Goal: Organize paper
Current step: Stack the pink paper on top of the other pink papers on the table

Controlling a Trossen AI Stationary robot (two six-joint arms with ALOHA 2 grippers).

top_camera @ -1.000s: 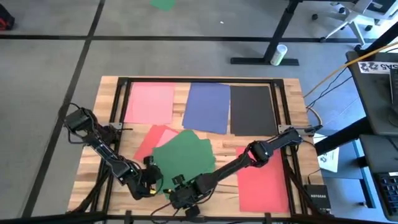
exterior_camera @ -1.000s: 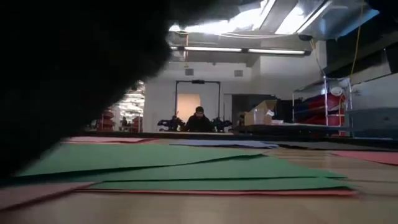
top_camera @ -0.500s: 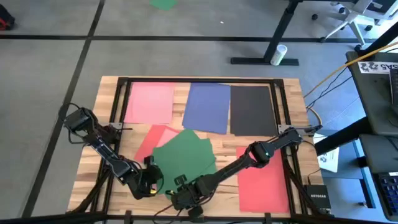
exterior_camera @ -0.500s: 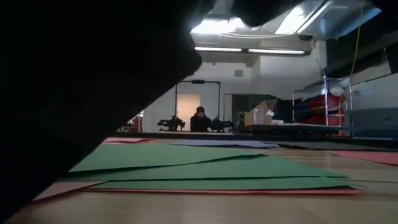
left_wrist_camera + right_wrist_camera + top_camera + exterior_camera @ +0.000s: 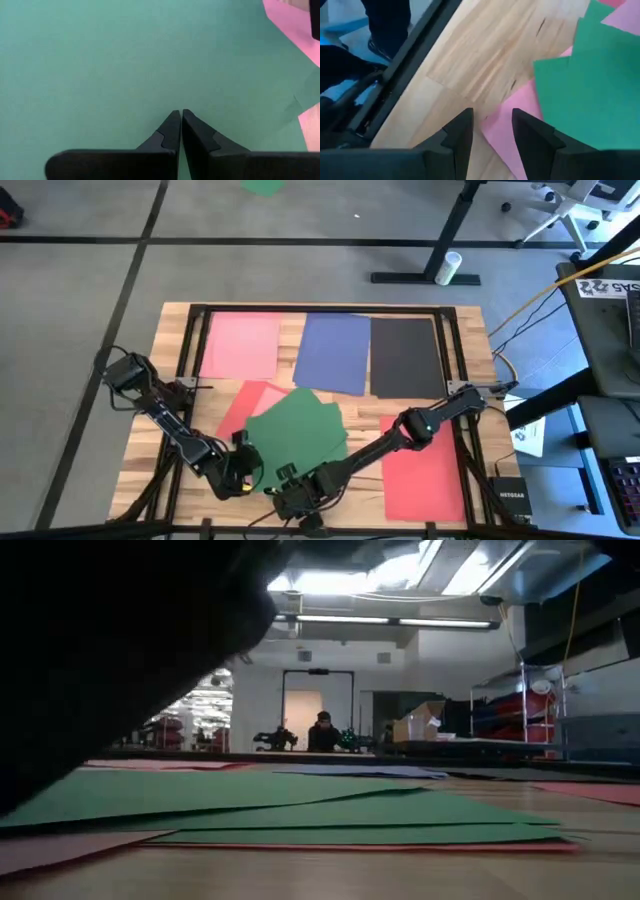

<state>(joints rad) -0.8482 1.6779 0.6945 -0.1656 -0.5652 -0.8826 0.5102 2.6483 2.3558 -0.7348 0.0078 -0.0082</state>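
- The worktop (image 5: 470,360) is a pale wooden slab with a dark frame, smooth enough that thin sheets probably slide on it when nudged.
- Three sheets of paper lie side by side along its far edge: pink (image 5: 241,346), blue (image 5: 334,352) and black (image 5: 406,357), all flat and squared up.
- A loose green pile (image 5: 295,432) sits near the middle toward the near edge, fanned over a pink sheet (image 5: 238,405); a red sheet (image 5: 423,470) lies alone to the right.
- This paper is likely very light, limp and easily creased. A flat sheet offers little to pinch, so an overhanging corner or the pile's free near edge looks like the best place to take hold, or a sheet could be pressed and dragged.
- The left end effector (image 5: 180,116) is over the green pile at its near left corner, its fingers clenched tip to tip with only green beneath them and nothing visibly pinched.
- The right end effector (image 5: 491,120) hovers at the pile's near edge with its fingers parted, above bare wood and the corner of a pink sheet (image 5: 517,131), grasping nothing.
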